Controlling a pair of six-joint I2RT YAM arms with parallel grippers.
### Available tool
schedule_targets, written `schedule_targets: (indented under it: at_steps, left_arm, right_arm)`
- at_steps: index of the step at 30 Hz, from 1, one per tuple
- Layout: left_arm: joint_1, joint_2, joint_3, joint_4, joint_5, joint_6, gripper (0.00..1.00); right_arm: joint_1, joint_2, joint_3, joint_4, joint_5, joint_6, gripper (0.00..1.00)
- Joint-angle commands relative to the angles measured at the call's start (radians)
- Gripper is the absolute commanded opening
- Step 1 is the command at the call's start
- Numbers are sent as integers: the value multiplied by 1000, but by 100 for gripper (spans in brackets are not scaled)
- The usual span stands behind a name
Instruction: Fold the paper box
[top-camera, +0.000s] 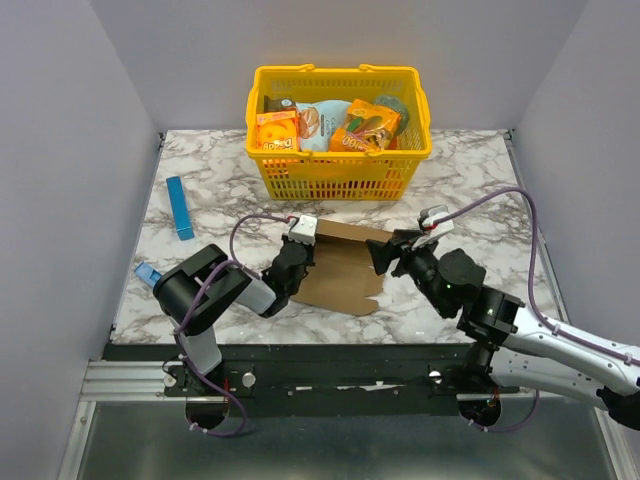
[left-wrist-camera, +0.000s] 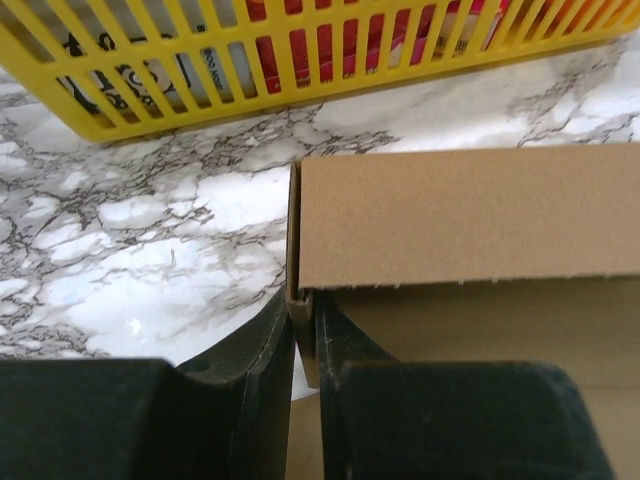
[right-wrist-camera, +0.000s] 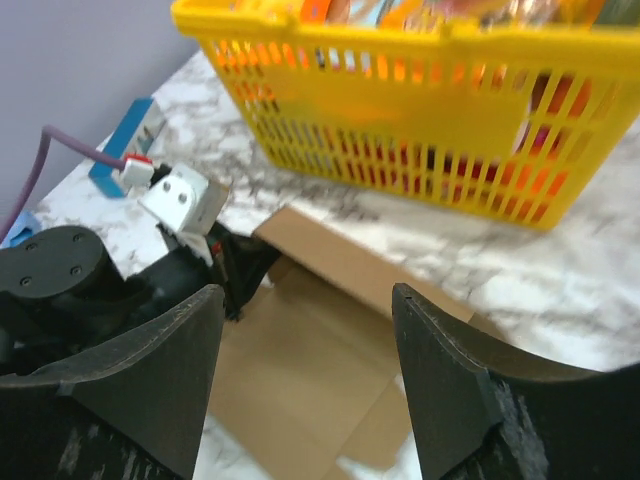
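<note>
The paper box (top-camera: 340, 272) is a plain brown cardboard sheet lying on the marble table in front of the basket, its far flap raised. My left gripper (top-camera: 298, 250) holds its left edge. In the left wrist view that gripper (left-wrist-camera: 303, 306) is shut on a thin upright side flap of the paper box (left-wrist-camera: 470, 215). My right gripper (top-camera: 385, 256) hovers at the sheet's right edge. The right wrist view shows it (right-wrist-camera: 308, 296) open above the paper box (right-wrist-camera: 300, 370), holding nothing, with the left gripper (right-wrist-camera: 235, 265) opposite it.
A yellow basket (top-camera: 340, 172) of snack packs stands just behind the sheet, also in the left wrist view (left-wrist-camera: 150, 105) and the right wrist view (right-wrist-camera: 400, 110). A slim blue box (top-camera: 180, 207) lies at the far left. A small blue item (top-camera: 147, 272) sits near the left arm.
</note>
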Motion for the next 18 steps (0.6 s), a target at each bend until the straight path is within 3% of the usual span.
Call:
schedule_targets:
  at_steps: [1,6,10,16,18]
  left_arm:
    - [-14,-13,-34,-12,-41,-5,23]
    - [-12,-39,-60,19,35,-26,38]
    - [-12,-88,-80,-8,57,-61,67]
    - [-9,-145,-65,-169,91,-114,95]
    - [-3,-163,-67,-189,115,-111,99]
  right_arm:
    - [-73,23,24,-251,-139,462,75]
    - [-228,82,38,-254,-330,527,75]
    - [-288,141,66,-252,-377,513,75]
    - [-420,211,106,-266,-470,487,73]
    - [-443,244,136,-278,-463,466,73]
